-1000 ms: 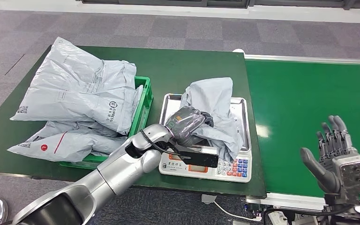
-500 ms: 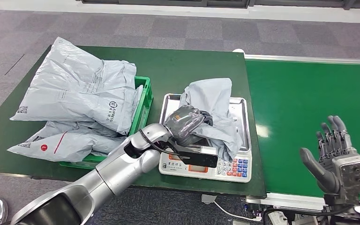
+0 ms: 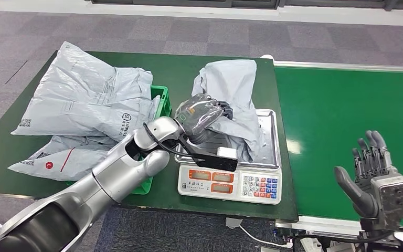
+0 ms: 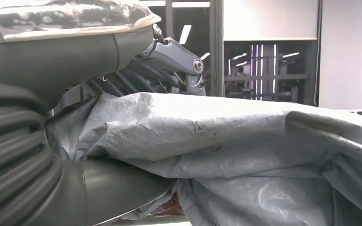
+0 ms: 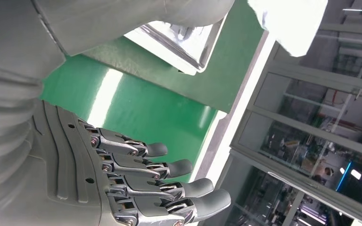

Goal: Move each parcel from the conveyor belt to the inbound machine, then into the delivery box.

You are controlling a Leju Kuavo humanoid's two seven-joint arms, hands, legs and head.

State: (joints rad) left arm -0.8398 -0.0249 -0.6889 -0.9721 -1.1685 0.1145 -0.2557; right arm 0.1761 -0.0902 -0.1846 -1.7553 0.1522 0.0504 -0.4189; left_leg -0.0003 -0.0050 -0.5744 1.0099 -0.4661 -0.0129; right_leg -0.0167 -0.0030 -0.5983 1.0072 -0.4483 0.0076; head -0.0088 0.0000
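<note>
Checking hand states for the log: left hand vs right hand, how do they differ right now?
The left hand grips the grey parcel, lifting it off the scale tray; the right hand holds nothing, its fingers apart. The left hand is over the scale; the right hand hovers above the green conveyor belt. Both have dark fingers and silver arms.

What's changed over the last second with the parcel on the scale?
The left hand, gripping the grey parcel, has lifted it up and back off the scale's tray, toward the far side of the table; part of it still trails over the tray. The right hand stayed open over the belt, and the crate's parcels are unmoved.
</note>
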